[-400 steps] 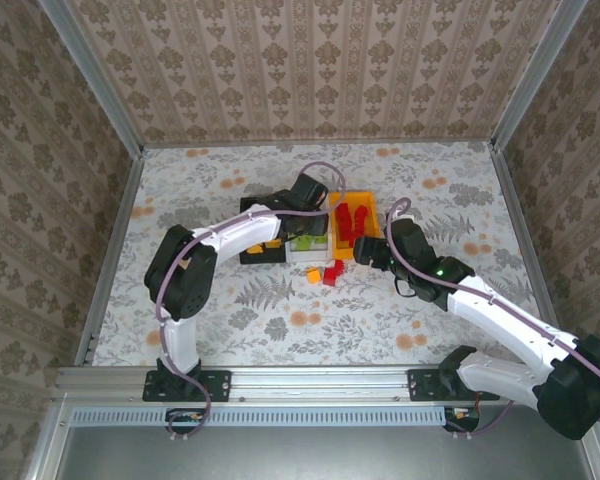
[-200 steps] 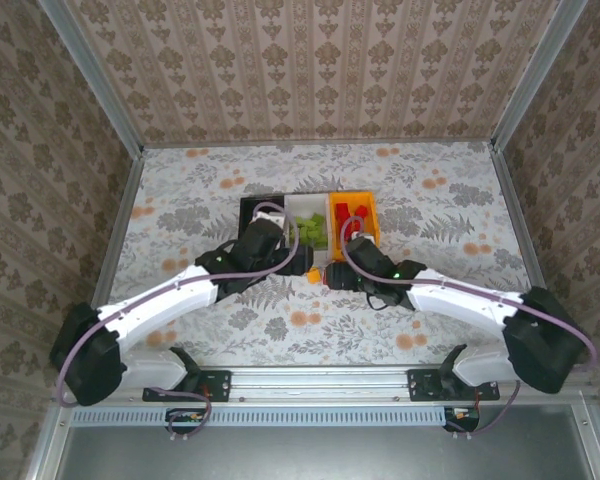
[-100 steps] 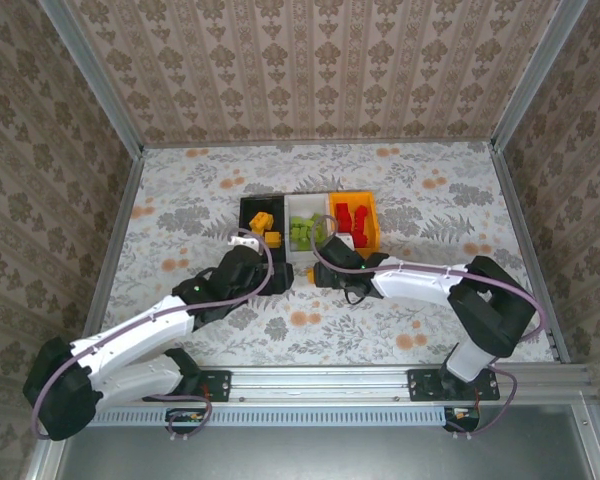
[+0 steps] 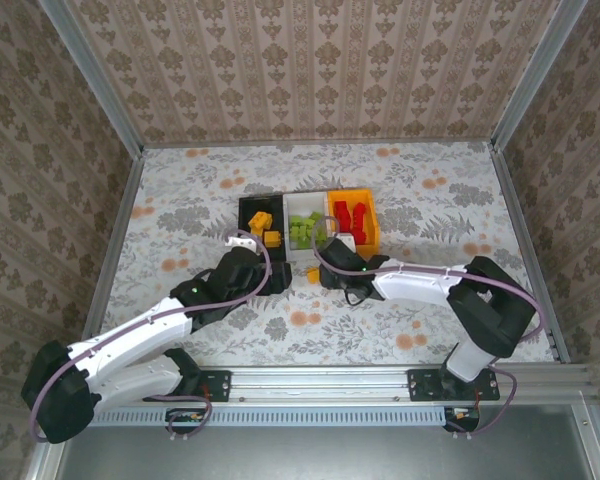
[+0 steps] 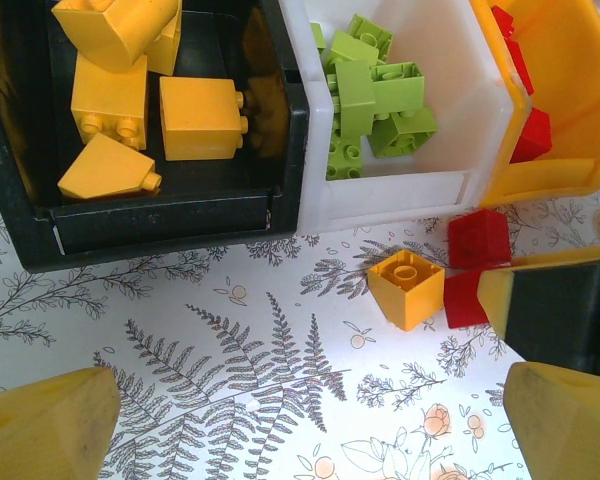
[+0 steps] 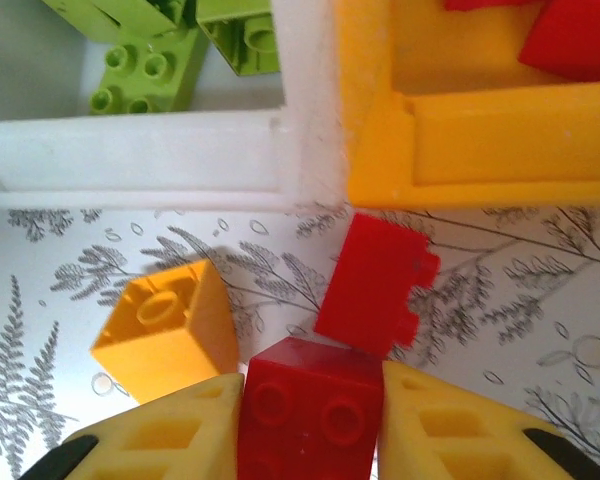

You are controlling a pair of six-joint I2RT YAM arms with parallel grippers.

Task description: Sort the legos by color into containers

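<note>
Three containers stand in a row: a black bin [image 4: 255, 226] with orange-yellow legos [image 5: 202, 117], a white bin [image 4: 304, 226] with green legos [image 5: 375, 95], and an orange bin [image 4: 357, 220] with red legos. On the table in front of them lie an orange-yellow lego [image 5: 407, 288] [image 6: 170, 330] and a red lego [image 6: 375, 285] [image 5: 480, 238]. My right gripper [image 6: 312, 395] [image 4: 324, 270] is shut on a second red lego [image 6: 310, 435] beside them, one pad pressed to each side. My left gripper [image 5: 305, 430] [image 4: 277, 277] hangs open over bare table, just in front of the black bin.
The bins' front walls [image 6: 130, 160] stand just beyond the loose legos. The two grippers sit close together, the right one's finger [image 5: 500, 300] reaching into the left wrist view. Metal rails [image 4: 310, 380] and wallpapered walls enclose the flowered table.
My right gripper's pads have closed onto the red lego. Over the last second both arms swung leftward, the left gripper drawing back from the bins; since half a second ago they hardly moved.
</note>
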